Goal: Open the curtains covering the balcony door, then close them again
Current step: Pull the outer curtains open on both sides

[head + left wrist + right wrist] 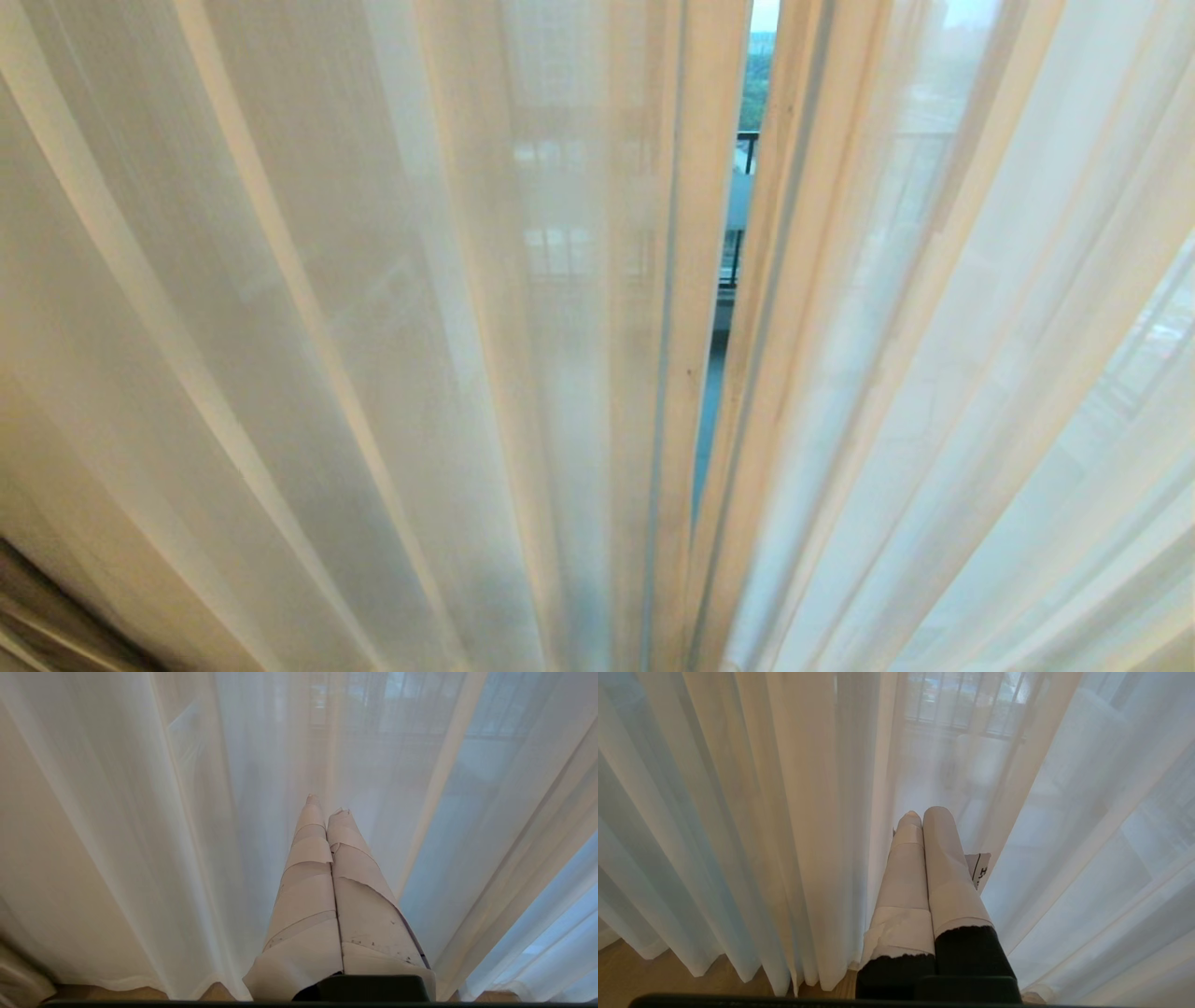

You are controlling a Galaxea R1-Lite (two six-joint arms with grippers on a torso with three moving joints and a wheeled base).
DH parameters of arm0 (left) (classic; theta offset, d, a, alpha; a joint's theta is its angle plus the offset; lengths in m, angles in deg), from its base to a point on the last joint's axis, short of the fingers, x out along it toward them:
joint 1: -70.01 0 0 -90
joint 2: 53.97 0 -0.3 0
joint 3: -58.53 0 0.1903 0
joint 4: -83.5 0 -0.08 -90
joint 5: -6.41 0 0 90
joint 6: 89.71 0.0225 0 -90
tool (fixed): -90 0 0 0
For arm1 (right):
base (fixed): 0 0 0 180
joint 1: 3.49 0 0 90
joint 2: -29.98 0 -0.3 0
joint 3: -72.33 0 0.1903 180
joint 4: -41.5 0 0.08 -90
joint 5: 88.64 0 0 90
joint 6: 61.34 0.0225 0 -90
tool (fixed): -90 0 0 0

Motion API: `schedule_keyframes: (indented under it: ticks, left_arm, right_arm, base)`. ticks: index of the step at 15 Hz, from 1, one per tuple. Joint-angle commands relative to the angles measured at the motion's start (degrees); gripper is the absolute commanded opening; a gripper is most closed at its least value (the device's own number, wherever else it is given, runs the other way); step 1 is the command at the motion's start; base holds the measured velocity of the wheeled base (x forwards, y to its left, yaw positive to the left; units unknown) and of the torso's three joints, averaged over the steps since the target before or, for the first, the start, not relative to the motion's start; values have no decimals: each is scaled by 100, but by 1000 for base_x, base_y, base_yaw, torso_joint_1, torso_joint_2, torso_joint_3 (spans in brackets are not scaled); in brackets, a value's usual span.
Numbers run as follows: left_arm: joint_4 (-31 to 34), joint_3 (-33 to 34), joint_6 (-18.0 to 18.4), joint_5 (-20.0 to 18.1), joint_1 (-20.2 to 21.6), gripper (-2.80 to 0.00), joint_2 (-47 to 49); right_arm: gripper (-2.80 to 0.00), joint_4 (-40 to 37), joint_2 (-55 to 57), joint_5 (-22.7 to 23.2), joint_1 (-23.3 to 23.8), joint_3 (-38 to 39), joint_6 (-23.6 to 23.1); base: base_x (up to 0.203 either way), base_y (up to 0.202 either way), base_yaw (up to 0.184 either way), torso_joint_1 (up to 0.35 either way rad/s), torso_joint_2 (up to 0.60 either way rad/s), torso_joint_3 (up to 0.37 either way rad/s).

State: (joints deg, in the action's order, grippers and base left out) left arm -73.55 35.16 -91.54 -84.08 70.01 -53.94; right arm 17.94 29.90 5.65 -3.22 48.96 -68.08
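1. Head view is filled by the sheer curtains (373, 327); I see them drawn nearly shut, with one narrow slit right of centre showing a dark railing (745, 149) and greenery outside.
2. On my left wrist view, the left tool (327, 807) has its taped fingers pressed together – closed on nothing – pointing into the sheer folds, tips close to the cloth.
3. On my right wrist view, the right tool (924, 814) is likewise closed and empty, close to the curtain.
4. Railing bars show dimly through the fabric – wooden floor (635, 975) lies under the hem.
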Motion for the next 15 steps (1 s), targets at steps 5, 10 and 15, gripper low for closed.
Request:
schedule_keyframes:
  ticks: [5,10,15]
  left_arm:
    - [-2,0,1,-3,0,-280,-2]
    - [-2,0,8,-3,0,-280,-2]
    - [6,0,34,-3,0,-280,-2]
  right_arm:
    - [-280,1,7,2,0,0,-2]
    - [-280,1,7,2,0,0,-2]
    - [-280,1,7,2,-25,0,-2]
  base:
    - [0,0,0,0,0,0]
    - [0,0,0,0,0,0]
    - [0,0,0,0,0,0]
